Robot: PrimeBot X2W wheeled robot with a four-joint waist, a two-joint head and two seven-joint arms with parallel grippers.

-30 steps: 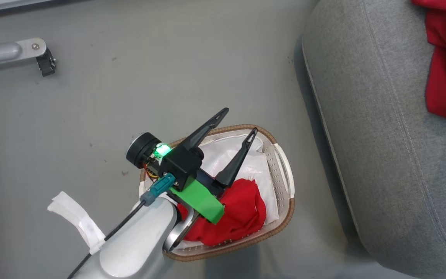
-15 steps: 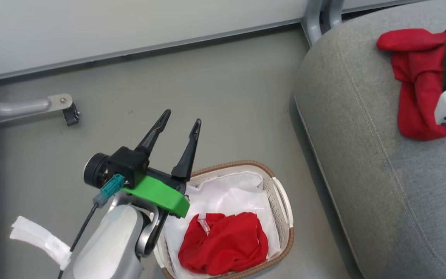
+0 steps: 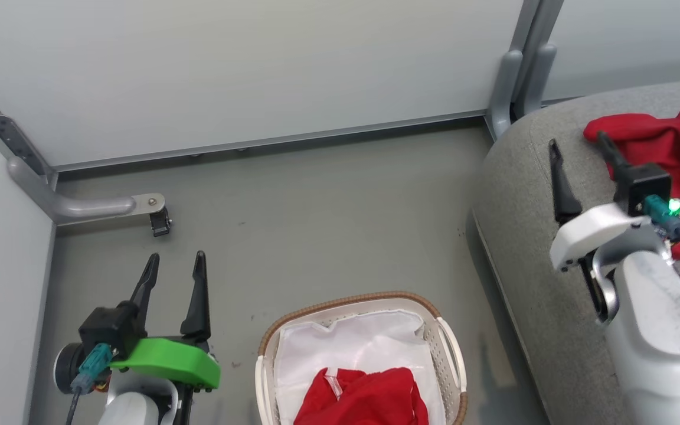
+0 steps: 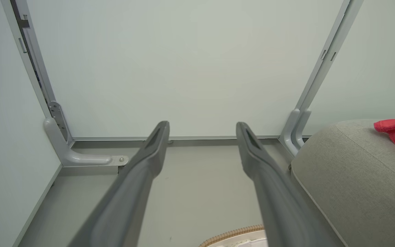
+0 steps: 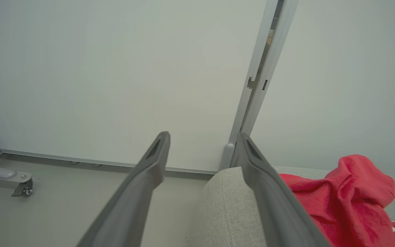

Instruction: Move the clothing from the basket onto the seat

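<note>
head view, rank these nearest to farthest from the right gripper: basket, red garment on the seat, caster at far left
From the right gripper:
1. red garment, on the seat, just to its right
2. basket, down to its left
3. caster, far left
</note>
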